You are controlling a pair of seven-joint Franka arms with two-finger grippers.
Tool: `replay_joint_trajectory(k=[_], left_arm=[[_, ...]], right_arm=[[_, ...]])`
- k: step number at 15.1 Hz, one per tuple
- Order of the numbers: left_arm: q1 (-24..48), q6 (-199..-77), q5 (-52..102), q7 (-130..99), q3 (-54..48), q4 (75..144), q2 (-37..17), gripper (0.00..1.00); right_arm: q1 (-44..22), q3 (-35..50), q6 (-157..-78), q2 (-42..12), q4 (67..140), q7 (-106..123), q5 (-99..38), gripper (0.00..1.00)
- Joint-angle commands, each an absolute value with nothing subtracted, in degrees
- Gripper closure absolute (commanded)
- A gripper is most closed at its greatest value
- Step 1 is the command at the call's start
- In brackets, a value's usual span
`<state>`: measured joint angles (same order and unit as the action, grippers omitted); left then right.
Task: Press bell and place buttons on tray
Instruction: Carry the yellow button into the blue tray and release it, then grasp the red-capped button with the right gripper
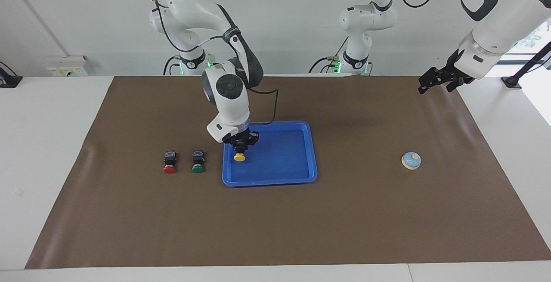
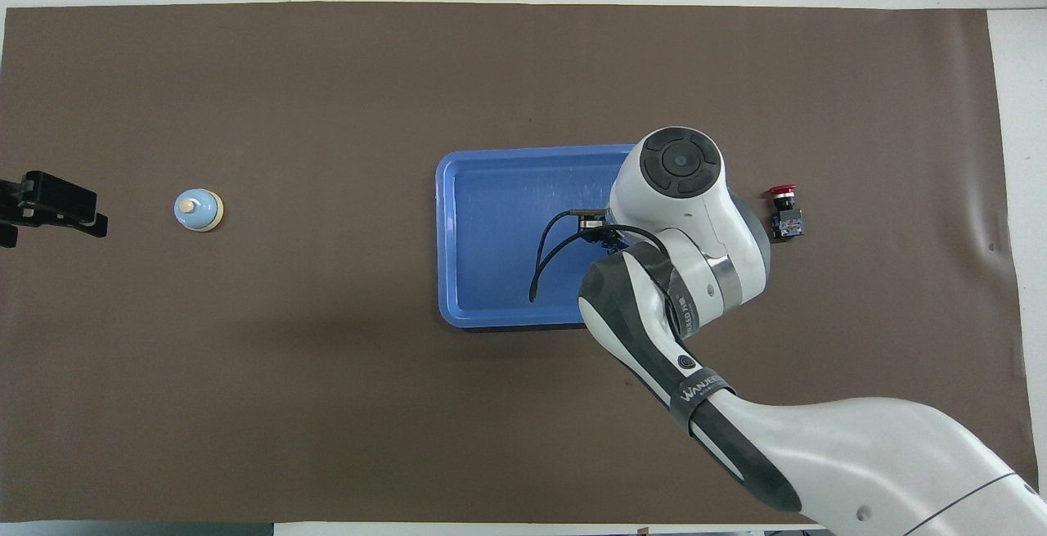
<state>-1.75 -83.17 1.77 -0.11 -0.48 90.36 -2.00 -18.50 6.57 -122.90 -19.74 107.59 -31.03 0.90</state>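
Observation:
The yellow button (image 1: 239, 157) is inside the blue tray (image 1: 297, 174), at the end toward the right arm. My right gripper (image 1: 242, 144) is right over it, around its black body; I cannot see if it still grips. In the overhead view the right arm hides this button and the green one. The red button (image 1: 169, 163) and the green button (image 1: 197, 162) lie side by side on the mat beside the tray (image 2: 491, 233). The bell (image 1: 411, 160) sits toward the left arm's end. My left gripper (image 1: 434, 82) waits open in the air over the mat's edge.
A brown mat (image 1: 275, 221) covers most of the white table. The red button (image 2: 784, 207) shows beside the right arm's wrist from above. The bell (image 2: 198, 210) lies close to the left gripper (image 2: 49, 204). The left arm's base (image 1: 355, 60) stands at the robots' edge.

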Motion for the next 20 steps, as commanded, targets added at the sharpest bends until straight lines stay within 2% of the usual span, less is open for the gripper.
replay_joint_trajectory(k=[1, 4, 9, 13, 16, 20], left_arm=[[-1.49, -83.67, 2.2, -0.18, -0.09, 92.02, -0.35, 0.0], [-1.49, -83.67, 2.2, -0.18, -0.09, 92.02, -0.44, 0.0], [-1.49, -83.67, 2.2, -0.18, -0.09, 92.02, -0.44, 0.0], [-1.49, -83.67, 2.2, -0.18, -0.09, 92.02, -0.35, 0.0], [-1.49, -83.67, 2.2, -0.18, -0.09, 92.02, -0.35, 0.0], [-1.49, -83.67, 2.2, -0.18, -0.09, 92.02, -0.35, 0.0]], right_arm=[[-16.45, 6.68, -120.6, -16.97, 107.41, -31.21, -1.32, 0.0], [-10.65, 6.33, -116.73, -14.51, 106.0, -22.81, -1.06, 0.0], [1.03, 6.33, -117.06, -13.19, 108.1, -6.27, -0.26, 0.0], [4.21, 6.24, -126.18, -11.6, 116.35, 1.14, -0.26, 0.0], [4.74, 6.24, -128.14, -12.3, 117.86, 2.02, -0.18, 0.0], [6.67, 6.24, -134.46, -12.65, 121.46, 5.27, 0.09, 0.0]])
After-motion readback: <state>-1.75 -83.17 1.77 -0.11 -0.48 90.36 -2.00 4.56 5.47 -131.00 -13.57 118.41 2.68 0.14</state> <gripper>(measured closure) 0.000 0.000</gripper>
